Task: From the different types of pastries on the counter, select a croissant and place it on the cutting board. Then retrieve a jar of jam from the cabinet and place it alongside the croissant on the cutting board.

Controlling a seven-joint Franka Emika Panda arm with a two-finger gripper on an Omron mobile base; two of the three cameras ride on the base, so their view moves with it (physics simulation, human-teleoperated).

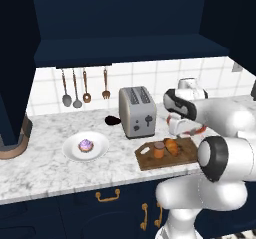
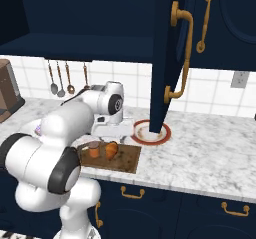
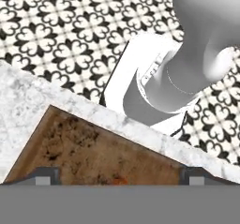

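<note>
Hand view first: the jaws stand wide apart with nothing between them, hovering over the cutting board [image 3: 89, 153] near the tabletop [image 3: 28, 106] edge. Over on the left base view, jar of jam [image 1: 159, 149] and croissant [image 1: 171, 146] sit side by side on the board, so by my read both placements are done. Best move now: lift the gripper [image 3: 117, 180] straight up and clear, no sideways swipe that could topple the jar. Count: one jar, one croissant, one board, one purple-frosted pastry [image 1: 86, 145] on its white plate [image 1: 70, 150], one toaster [image 1: 137, 111]

Dark brown cutting board [image 1: 186, 154], orange-brown jar [image 1: 159, 150]
</note>
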